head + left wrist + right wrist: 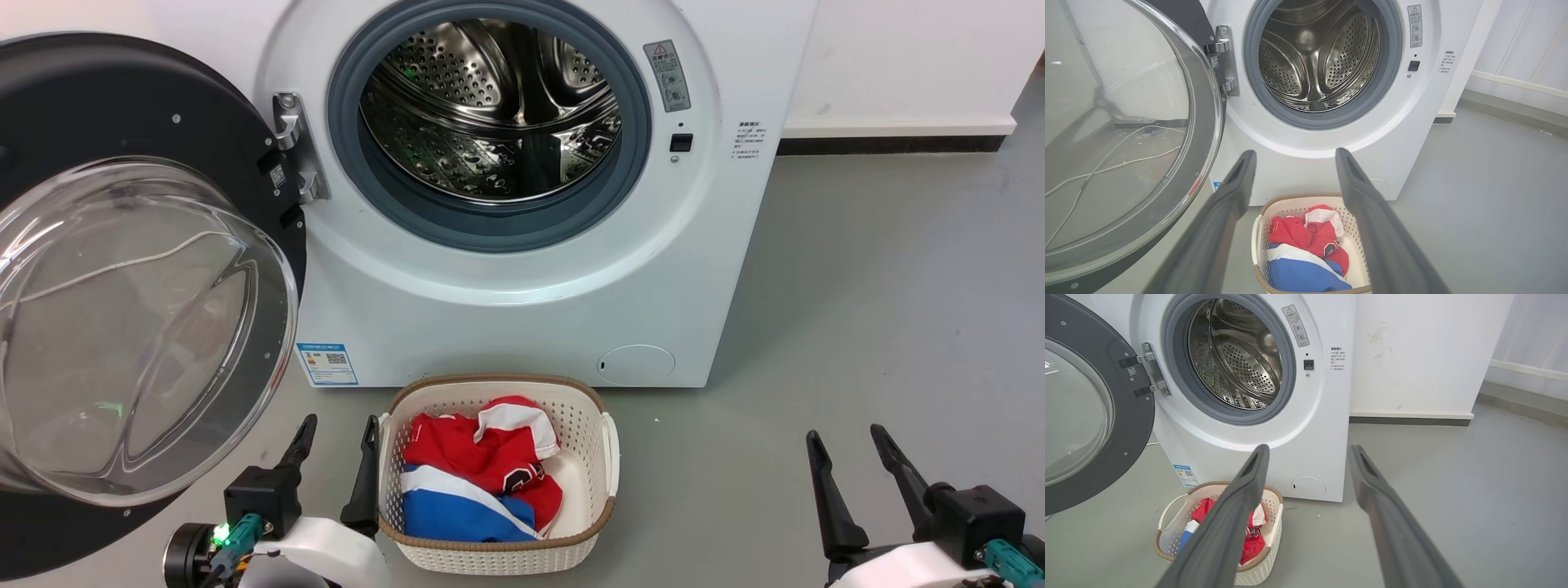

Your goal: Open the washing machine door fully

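The left gripper [340, 426], long dark fingers spread and empty, hangs just beside a white perforated plastic laundry basket [608, 457] of red, white and blue clothes [478, 469]. The right gripper [844, 437], equally parted and empty, hangs well to the right. Behind the basket stands the big white front-loading washing machine [522, 310], its round glossy black door [122, 98] with bulging glass window swung wide leftward.

Lower left, the left gripper [341, 420]: long tapered dark fingers [298, 445], black block [265, 494], glossy white shell [347, 551], teal plug [245, 532] with green light [220, 535]; lower right, the right gripper [843, 431]: same fingers, block and plug
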Robot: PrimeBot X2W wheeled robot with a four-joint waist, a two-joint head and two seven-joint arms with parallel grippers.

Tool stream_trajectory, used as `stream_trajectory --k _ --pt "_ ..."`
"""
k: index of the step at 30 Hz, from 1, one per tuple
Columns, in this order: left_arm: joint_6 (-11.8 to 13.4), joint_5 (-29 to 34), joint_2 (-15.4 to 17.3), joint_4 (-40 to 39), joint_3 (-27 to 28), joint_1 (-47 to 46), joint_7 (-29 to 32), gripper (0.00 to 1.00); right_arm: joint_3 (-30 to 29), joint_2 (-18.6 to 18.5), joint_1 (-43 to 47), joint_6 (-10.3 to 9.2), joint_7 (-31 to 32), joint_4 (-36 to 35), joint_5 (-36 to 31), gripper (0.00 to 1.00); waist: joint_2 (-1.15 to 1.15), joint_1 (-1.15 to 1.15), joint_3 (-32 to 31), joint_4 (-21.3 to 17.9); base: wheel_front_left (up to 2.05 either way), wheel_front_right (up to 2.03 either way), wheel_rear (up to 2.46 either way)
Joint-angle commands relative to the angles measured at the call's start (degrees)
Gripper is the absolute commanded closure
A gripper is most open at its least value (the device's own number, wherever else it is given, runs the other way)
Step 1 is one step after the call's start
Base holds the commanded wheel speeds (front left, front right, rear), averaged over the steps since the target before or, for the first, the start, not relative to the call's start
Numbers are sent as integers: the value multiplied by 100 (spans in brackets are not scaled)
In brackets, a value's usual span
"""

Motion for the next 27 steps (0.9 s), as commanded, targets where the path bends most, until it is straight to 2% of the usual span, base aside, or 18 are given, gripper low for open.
stream_trajectory --k 1,10,11,14,27 --pt "10 -28 -7 12 12 -71 -38 0 2 5 37 -2 -11 -32 12 0 0 0 2 9 0 0 0" --pt "-8 -21 18 35 19 -99 -61 0 7 5 80 -2 19 -55 24 0 0 0 7 40 0 0 0" --pt "-14 -34 -2 41 4 -22 -41 100 10 0 17 0 5 -11 0 100 0 0 6 40 0 0 0" --pt "-43 -129 -63 122 12 56 -9 100 26 1 37 0 3 107 101 100 0 0 9 40 0 0 0" --pt "-330 -1201 -279 132 461 11 313 100 1 -53 -195 0 146 320 1583 100 0 0 37 38 0 0 0"
